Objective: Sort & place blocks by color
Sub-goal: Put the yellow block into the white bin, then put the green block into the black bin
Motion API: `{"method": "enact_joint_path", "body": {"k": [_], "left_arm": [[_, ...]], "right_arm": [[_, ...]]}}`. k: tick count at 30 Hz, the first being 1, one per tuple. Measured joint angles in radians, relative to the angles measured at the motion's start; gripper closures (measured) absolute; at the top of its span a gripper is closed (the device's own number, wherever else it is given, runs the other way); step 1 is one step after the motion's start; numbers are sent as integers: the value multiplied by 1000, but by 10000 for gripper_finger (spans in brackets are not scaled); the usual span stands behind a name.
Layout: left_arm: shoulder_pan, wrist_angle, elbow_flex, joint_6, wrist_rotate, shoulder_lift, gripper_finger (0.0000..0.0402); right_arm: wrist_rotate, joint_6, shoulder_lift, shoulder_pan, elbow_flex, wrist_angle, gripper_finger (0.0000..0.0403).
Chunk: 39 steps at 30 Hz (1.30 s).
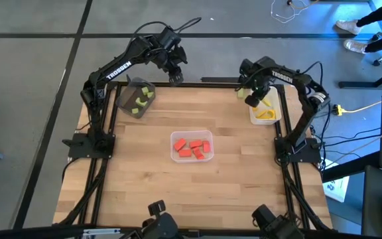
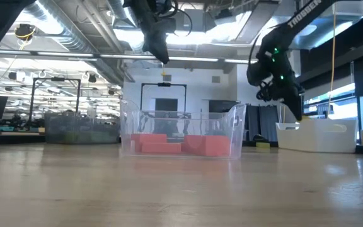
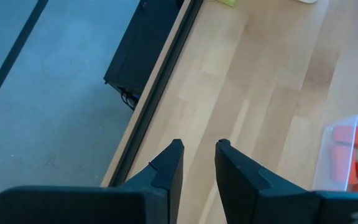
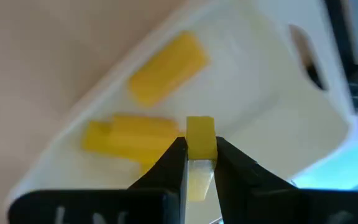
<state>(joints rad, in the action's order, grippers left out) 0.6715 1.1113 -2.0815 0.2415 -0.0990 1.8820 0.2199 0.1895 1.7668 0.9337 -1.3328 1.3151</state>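
A small yellow rectangular block (image 4: 200, 141) is pinched between the two dark fingers of the right gripper (image 4: 200, 163), which are closed on its sides; its lower part is hidden between them. It hangs above the white rectangular tray (image 1: 275, 117) at the far right of the wooden table (image 1: 144, 172). In the right wrist view three more yellow blocks (image 4: 166, 68) lie on the tray's floor, one long one apart and two lying against each other, the pair partly hidden behind the fingers. From above, the right gripper (image 1: 253, 97) covers the tray's far left corner, and only a patch of yellow shows inside.

The clear plastic tray (image 1: 176, 154) near the table's middle holds the red blocks (image 1: 195, 148); several lie close together, and their exact count is hard to make out. In the low view they show as a red band (image 2: 180, 144) behind the clear wall.

The dark grey tray (image 1: 126, 93) at the far left, sitting askew, holds the light green blocks (image 1: 140, 101), whose shapes are too small to tell.

The left gripper (image 3: 196, 163) hangs over the far edge of the table, between the grey and white trays, its fingers a narrow gap apart with nothing between them. In the low view its upper part is cut off at the top.
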Motion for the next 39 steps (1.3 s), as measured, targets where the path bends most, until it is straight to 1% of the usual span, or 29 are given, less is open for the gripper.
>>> {"method": "enact_joint_path", "body": {"k": [4,6,11,13,16,17,19,23,25,27,28,30,33,36,39], "left_arm": [[0,0,0,-1,0,0,319],[-3,0,0,-2,0,0,319],[-3,0,0,-2,0,0,319],[-3,1,0,-2,0,0,319],[-3,1,0,-3,0,0,319],[-3,1,0,-3,0,0,319],[-3,1,0,-3,0,0,319],[-3,2,0,-3,1,0,319],[-3,2,0,-3,0,0,319],[-3,2,0,-4,1,0,319],[-3,2,0,-4,1,0,319],[-3,2,0,-4,1,0,319],[-3,2,0,-4,1,0,319],[-3,2,0,-4,1,0,319],[-3,2,0,-4,1,0,319]], "right_arm": [[110,-44,0,19,50,-63,351],[143,-71,0,24,57,-71,334],[146,-104,0,29,60,-71,262],[146,-105,0,29,60,-71,246],[140,-108,0,29,60,-70,238],[121,-109,0,29,56,-65,237],[29,-120,0,29,37,-57,236],[-246,-210,0,28,-47,-80,234],[-355,-273,0,19,-88,-130,234],[-418,-333,0,5,-118,-206,234],[-422,-366,0,-4,-128,-252,234],[-392,-448,0,-24,-134,-348,234],[-287,-567,3,-54,-134,-433,234],[-179,-629,22,-73,-134,-437,235],[-134,-683,50,-85,-134,-432,240]]}}
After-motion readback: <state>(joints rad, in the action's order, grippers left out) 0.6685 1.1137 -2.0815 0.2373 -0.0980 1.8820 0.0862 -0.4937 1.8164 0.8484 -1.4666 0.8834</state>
